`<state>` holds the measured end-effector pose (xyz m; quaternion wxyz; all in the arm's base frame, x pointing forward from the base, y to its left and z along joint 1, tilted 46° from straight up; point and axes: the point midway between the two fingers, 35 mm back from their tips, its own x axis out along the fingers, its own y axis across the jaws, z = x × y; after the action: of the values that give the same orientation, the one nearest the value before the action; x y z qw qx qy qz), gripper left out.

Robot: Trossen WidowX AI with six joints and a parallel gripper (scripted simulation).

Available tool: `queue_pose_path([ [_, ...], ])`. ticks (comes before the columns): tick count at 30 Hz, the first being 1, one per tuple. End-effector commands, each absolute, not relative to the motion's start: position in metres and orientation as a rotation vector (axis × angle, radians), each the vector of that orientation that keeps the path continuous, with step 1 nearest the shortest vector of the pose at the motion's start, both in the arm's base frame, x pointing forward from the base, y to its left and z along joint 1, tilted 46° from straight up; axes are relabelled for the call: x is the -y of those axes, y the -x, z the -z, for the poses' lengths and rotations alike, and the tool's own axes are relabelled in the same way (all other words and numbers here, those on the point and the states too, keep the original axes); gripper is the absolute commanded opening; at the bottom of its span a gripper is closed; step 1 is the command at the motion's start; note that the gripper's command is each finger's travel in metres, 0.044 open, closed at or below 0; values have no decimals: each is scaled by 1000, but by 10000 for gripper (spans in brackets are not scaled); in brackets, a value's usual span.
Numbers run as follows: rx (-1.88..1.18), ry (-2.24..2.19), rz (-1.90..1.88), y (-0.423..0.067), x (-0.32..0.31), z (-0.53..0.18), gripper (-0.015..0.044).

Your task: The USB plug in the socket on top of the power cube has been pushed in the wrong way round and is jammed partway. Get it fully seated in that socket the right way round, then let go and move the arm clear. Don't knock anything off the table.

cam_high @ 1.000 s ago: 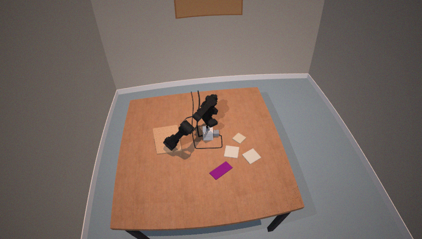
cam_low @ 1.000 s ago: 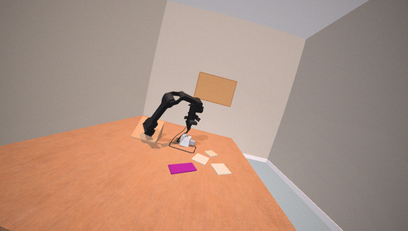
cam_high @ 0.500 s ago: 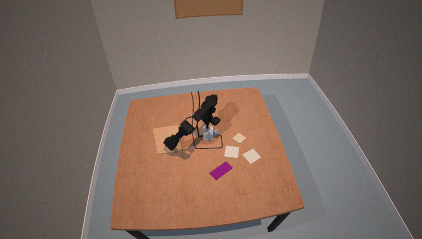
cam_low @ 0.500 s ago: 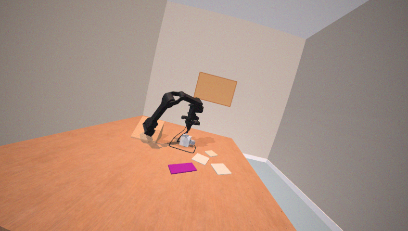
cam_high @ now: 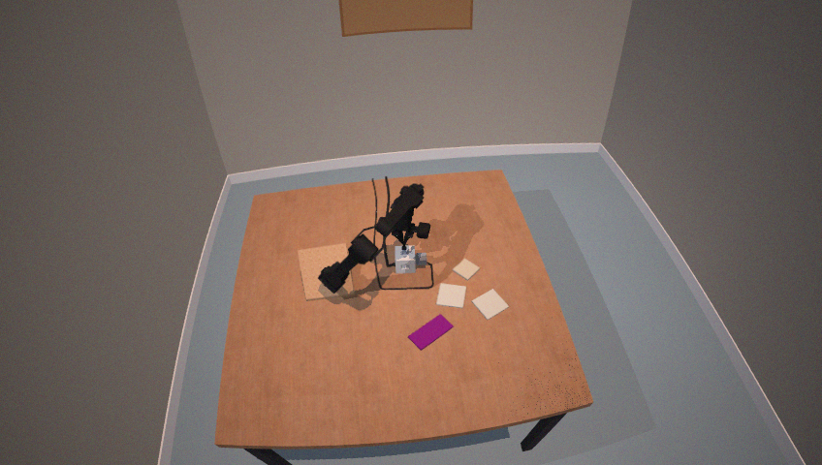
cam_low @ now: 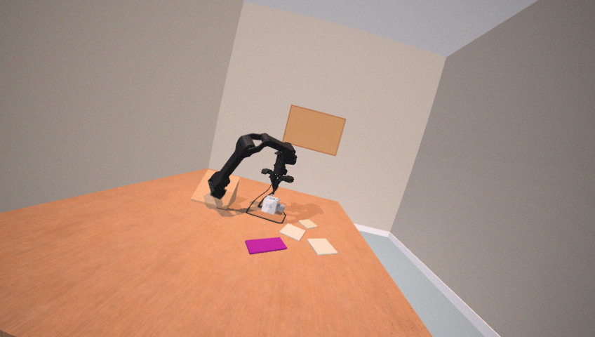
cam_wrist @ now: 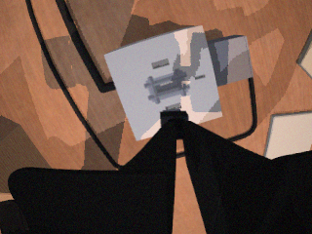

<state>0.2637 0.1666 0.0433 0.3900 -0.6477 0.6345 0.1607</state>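
The white power cube (cam_high: 407, 265) (cam_low: 270, 205) (cam_wrist: 136, 100) stands on the table near the arm. The socket (cam_wrist: 171, 85) on its top shows as grey slots in the wrist view, with nothing in it. My gripper (cam_high: 405, 248) (cam_low: 273, 189) (cam_wrist: 177, 131) points straight down just above the cube. It is shut with no plug to be seen in it, its dark fingertips over the cube's near edge in the wrist view. The plug's black cable (cam_high: 403, 287) (cam_wrist: 78, 100) loops on the table around the cube.
A grey block (cam_high: 423, 259) (cam_wrist: 229, 58) sticks out of the cube's side. Three cream tiles (cam_high: 465, 268) (cam_high: 451, 294) (cam_high: 490, 302) and a purple card (cam_high: 429, 331) (cam_low: 265, 245) lie to the front right. The arm's base stands on a cork mat (cam_high: 314, 259).
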Motion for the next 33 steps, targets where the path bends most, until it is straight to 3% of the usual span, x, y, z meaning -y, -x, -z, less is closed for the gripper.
queue_pose_path([
  [1, -1613, 1733, -514, -264, -167, -43, 0],
  [33, -1606, 1811, -623, -264, -166, -42, 0],
])
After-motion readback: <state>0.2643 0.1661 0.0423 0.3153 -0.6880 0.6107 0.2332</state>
